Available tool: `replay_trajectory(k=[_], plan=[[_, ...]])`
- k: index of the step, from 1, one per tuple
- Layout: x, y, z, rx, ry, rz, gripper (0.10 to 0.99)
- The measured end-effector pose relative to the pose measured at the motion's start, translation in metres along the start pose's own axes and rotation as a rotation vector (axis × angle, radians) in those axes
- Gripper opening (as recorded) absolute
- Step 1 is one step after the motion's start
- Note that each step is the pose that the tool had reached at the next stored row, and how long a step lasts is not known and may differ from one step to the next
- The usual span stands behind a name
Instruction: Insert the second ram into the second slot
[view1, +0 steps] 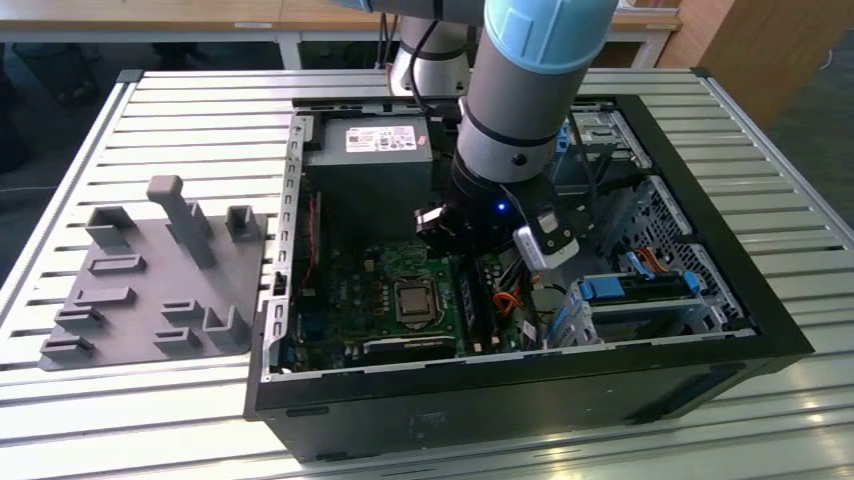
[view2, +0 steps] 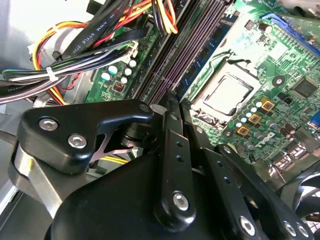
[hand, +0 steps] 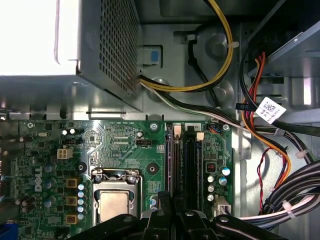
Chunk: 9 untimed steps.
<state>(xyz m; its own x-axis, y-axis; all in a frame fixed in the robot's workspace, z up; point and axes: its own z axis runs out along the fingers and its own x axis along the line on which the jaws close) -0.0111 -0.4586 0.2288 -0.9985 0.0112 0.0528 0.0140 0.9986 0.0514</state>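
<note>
Gripper (hand: 171, 201) sits right over the memory slots (hand: 176, 160) — their long axis runs straight out from its tips. Fingers (view2: 172, 150) look pinched together — can't tell if they're holding the second ram.

Low open motherboard (hand: 125, 145) beside the memory slots (hand: 190, 160), cable bundle (hand: 295, 190) crowding one side — power supply (hand: 100, 45) walling another

Green motherboard (hand: 125, 142) inside a black case (view1: 534, 420); grey fixture plate (view1: 134, 300) on the silver-ribbed bench (view1: 200, 100); yellow and orange cables (view2: 65, 27).
</note>
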Motion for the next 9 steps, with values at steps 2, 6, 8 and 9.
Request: replay_trajectory(k=[2, 6, 8, 9], plan=[[0.0000, 0.0000, 0.0002, 0.000, -0.0001, 0.000, 0.137], [0.0000, -0.0018, 0.0005, 0.000, 0.0000, 0.000, 0.137], [-0.0001, -0.0038, 0.0006, 0.000, -0.0002, 0.003, 0.137], [-0.0001, -0.0046, 0.0007, 0.000, -0.0004, 0.007, 0.137]])
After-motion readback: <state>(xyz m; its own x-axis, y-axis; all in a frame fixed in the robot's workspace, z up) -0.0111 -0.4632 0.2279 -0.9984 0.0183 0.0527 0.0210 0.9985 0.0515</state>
